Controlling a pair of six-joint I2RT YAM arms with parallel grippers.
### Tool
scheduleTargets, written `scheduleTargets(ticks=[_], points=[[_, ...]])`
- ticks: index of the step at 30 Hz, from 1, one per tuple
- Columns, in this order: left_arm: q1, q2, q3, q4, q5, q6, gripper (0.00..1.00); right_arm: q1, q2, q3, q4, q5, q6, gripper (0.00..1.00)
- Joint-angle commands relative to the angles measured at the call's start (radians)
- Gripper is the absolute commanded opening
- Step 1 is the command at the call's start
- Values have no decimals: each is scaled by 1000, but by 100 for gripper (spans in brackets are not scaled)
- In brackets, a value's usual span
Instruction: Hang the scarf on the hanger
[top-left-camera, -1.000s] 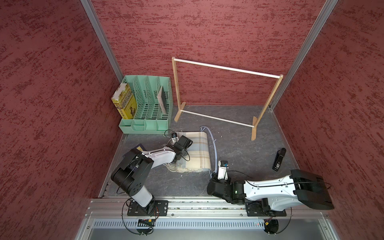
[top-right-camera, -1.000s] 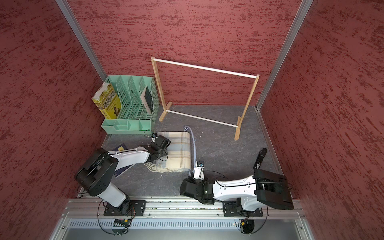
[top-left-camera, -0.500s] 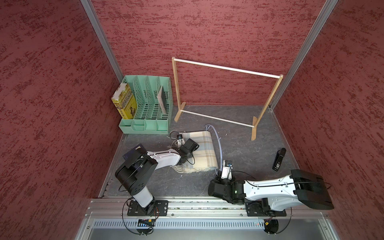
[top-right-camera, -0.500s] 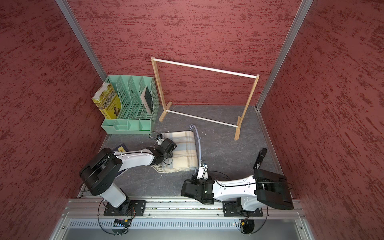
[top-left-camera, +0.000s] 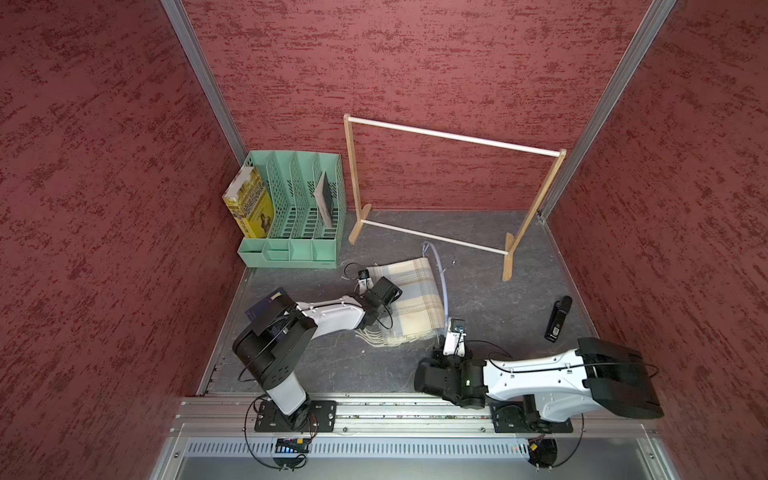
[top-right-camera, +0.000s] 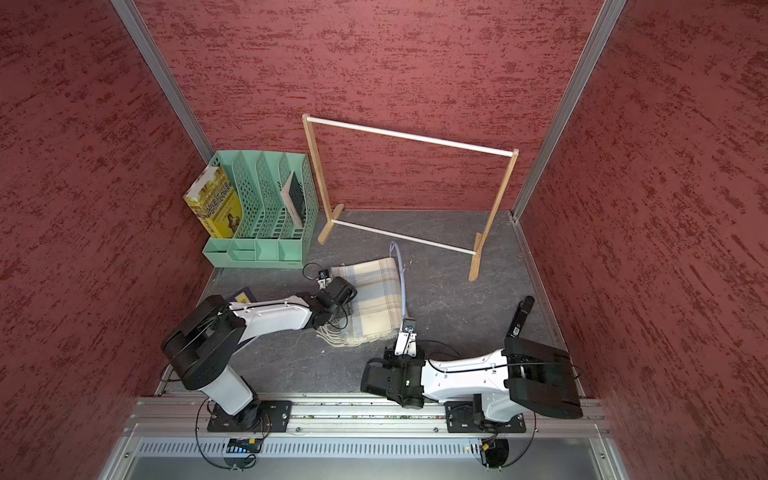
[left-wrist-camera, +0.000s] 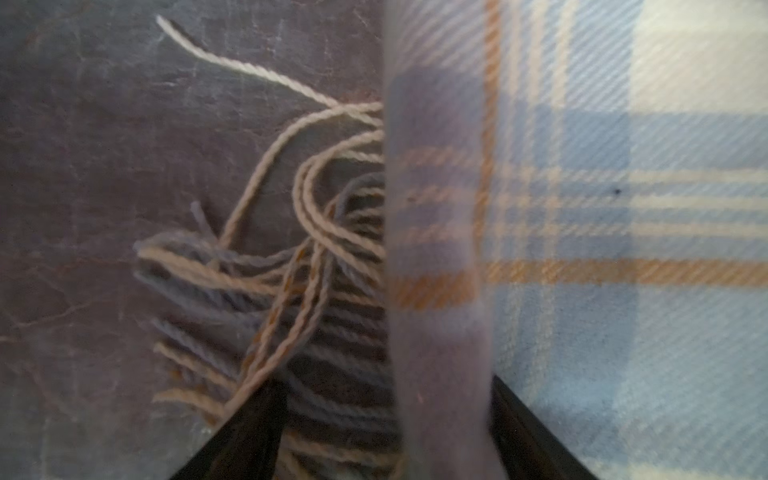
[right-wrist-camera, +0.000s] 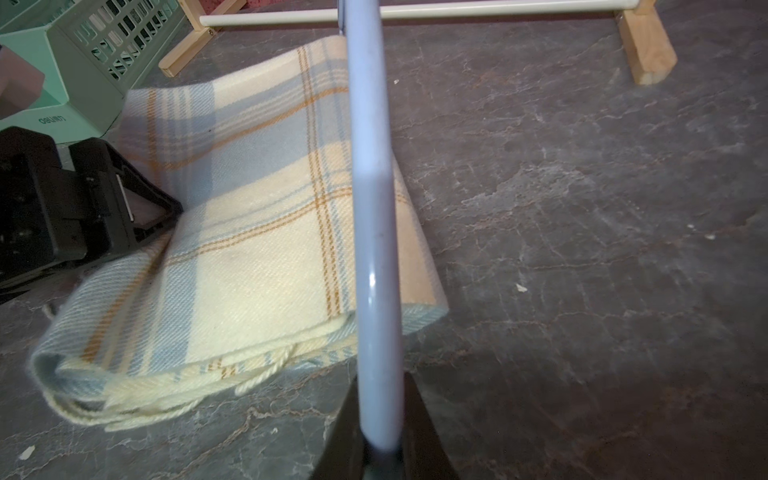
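The scarf (top-left-camera: 409, 299) (top-right-camera: 374, 299) lies folded on the dark table, cream and light-blue plaid with its fringe toward the front. My left gripper (top-left-camera: 386, 297) (top-right-camera: 343, 295) sits low at the scarf's left edge. In the left wrist view my left gripper (left-wrist-camera: 386, 386) is open, its fingers (left-wrist-camera: 249, 432) wide apart, with a raised fold of scarf (left-wrist-camera: 623, 208) and fringe between them. My right gripper (top-left-camera: 455, 326) (right-wrist-camera: 380, 386) is shut on one end of the thin light-blue hanger (top-left-camera: 444, 291) (right-wrist-camera: 370, 166). The hanger runs along the scarf's right edge toward the rack.
A wooden rack with a white rod (top-left-camera: 453, 137) stands at the back. A mint file organizer (top-left-camera: 291, 216) holding a yellow book (top-left-camera: 249, 203) is at the back left. A black handheld device (top-left-camera: 557, 318) lies at the right. A dark book (top-left-camera: 266, 303) lies under the left arm.
The left gripper and the scarf have shifted to the right, and the left jaws have come apart. The right gripper with the hanger has moved slightly right.
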Motion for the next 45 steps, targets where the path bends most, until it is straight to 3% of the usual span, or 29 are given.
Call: scheduleTargets(ticks=[1, 9, 20, 32, 38, 45], points=[[-7, -3, 31, -74, 1, 32, 78, -9, -41, 36, -56, 148, -6, 0], [-1, 50, 85, -67, -4, 64, 78, -10, -163, 34, -150, 191, -40, 0], [3, 214, 135, 47, 72, 72, 76, -9, -394, -6, -63, 186, -324, 0], [-11, 287, 171, 63, 95, 68, 76, -9, -444, -109, -83, 165, -241, 0], [-12, 303, 180, 71, 100, 67, 76, -9, -527, -66, -92, 209, -374, 0], [-17, 299, 224, 70, 106, 92, 76, -16, -624, 17, -12, 237, -653, 0]])
